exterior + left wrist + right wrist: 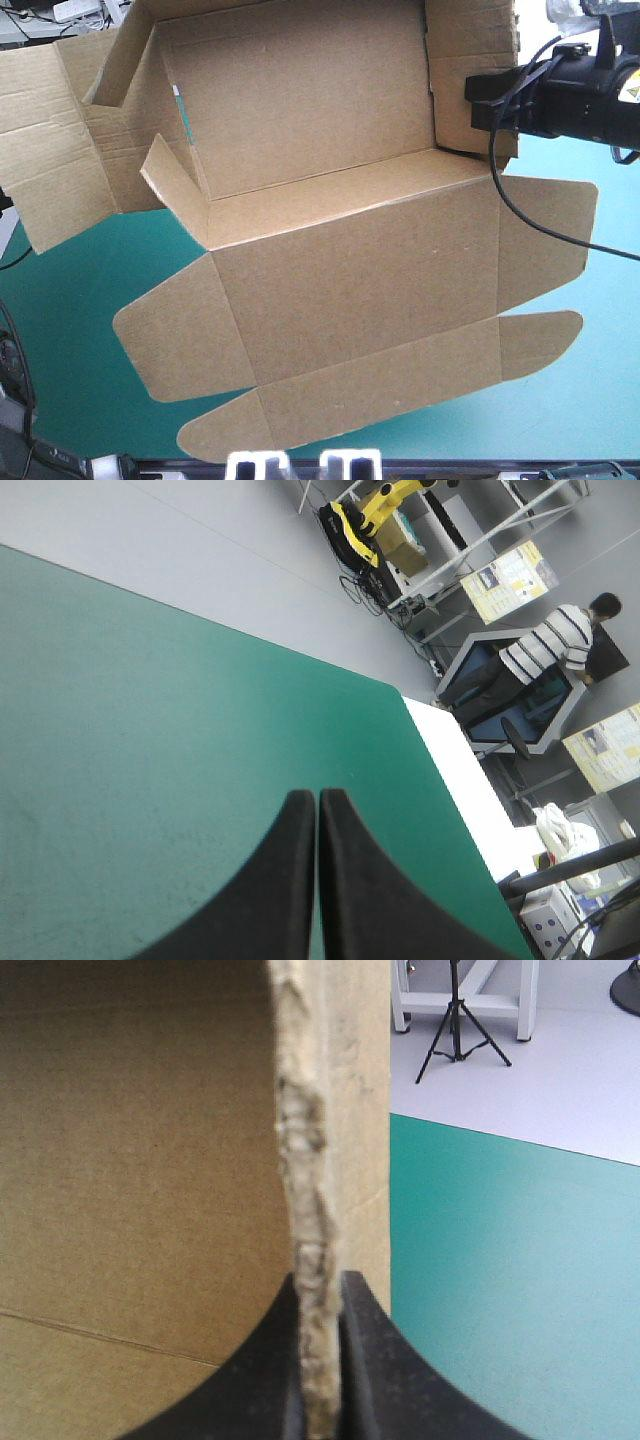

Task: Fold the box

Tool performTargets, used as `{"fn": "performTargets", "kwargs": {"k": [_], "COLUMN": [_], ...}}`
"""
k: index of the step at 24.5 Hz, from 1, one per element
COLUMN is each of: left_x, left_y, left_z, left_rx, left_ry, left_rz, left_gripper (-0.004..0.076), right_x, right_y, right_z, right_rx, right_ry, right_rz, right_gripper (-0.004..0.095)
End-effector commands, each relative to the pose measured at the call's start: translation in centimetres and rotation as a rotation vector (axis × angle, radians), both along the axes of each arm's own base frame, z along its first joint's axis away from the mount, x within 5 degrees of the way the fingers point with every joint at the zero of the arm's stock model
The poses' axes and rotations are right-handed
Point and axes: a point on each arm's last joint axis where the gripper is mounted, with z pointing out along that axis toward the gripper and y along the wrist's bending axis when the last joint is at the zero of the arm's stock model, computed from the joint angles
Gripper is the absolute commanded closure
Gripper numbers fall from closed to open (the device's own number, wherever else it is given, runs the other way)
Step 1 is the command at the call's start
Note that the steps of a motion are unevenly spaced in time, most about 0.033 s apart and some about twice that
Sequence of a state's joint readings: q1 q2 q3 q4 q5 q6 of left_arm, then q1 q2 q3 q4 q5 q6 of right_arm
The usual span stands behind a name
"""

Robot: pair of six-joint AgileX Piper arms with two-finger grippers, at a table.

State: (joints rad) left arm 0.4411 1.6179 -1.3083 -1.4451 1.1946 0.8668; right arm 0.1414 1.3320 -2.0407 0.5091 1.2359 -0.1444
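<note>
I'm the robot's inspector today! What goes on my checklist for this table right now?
Surface: cover, teal-green, largely hidden by the box.
Job's things: box, brown, near flaps flat, far walls raised.
Clutter: nothing seen.
Grippers: left gripper shut, empty, bare cover ahead; right gripper shut on the box's right wall.
Cables: nothing seen but the robot's own.
Surroundings: a person in a striped top, lab gear, a tripod.

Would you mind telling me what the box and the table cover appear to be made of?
The box: corrugated brown board, matte and unprinted; the cut edge pinched in the right end effector looks rough and layered. The teal-green cover: likely a smooth matte mat, rubber or vinyl; no weave visible.
</note>
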Motion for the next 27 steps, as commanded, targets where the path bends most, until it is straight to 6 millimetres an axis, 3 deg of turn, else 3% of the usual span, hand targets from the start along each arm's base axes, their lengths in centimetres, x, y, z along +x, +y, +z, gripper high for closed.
{"fn": "performTargets", "kwargs": {"k": [1, 13, 20, 27], "left_x": [-2.6, -6.8, -8.3, -9.6], "left_y": [-2.4, -5.5, -8.5, -9.1], "left_z": [4.6, 9.3, 10.4, 11.0], "left_rx": [-0.041, -0.024, -0.025, 0.003], "left_ry": [-0.139, -0.268, -0.301, -0.288], "left_rz": [-0.117, -0.161, -0.258, -0.268], "left_gripper": [0.0719, 0.0719, 0.0719, 0.0719], "right_x": [0.2, 5.0, 7.3, 9.5], "right_y": [0.5, 1.1, 1.5, 1.7], "right_z": [0.3, -1.5, -2.6, -3.6], "right_rx": [0.029, 0.023, 0.022, 0.033], "right_ry": [-0.011, 0.005, 0.018, 0.025], "right_rz": [0.050, 0.041, 0.053, 0.032], "right_gripper": [0.0911, 0.0911, 0.0911, 0.0911]}}
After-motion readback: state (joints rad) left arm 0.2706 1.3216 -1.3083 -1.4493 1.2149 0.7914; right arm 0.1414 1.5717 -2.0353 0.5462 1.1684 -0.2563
